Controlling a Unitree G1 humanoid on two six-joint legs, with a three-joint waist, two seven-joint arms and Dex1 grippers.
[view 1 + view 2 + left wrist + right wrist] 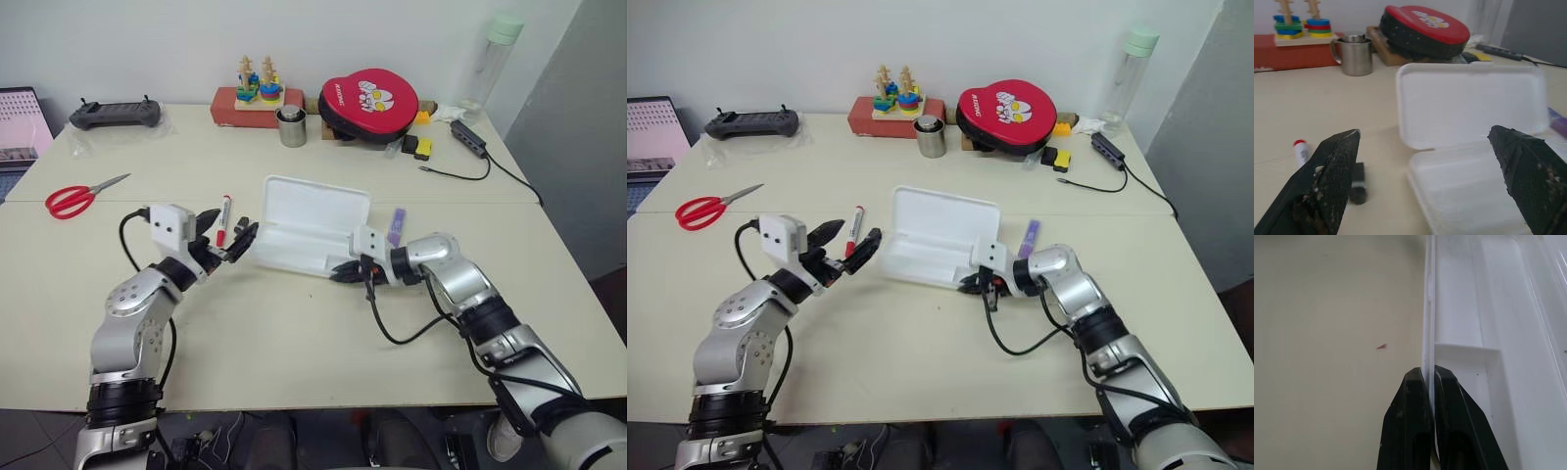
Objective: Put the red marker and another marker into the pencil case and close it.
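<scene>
The pencil case [312, 225] is seen lying open at table centre, lid raised on the far side, tray on the near side; nothing is seen inside. The tray's near wall is pinched by the right gripper [1429, 377], fingers pressed together w/ the thin white edge between them, at the case's near right corner. The left gripper [223, 235] is held just left of the case, fingers spread wide, nothing gripped; the case's left end is framed betw. its fingers [1327, 181] in the wrist view. The red marker [222, 219] is laid on the table just behind the left gripper, left of the case, not touching it. The lilac marker [395, 226] is laid just right of the case, beside the right wrist. Red scissors [80, 197] are seen at far left, well apart.
</scene>
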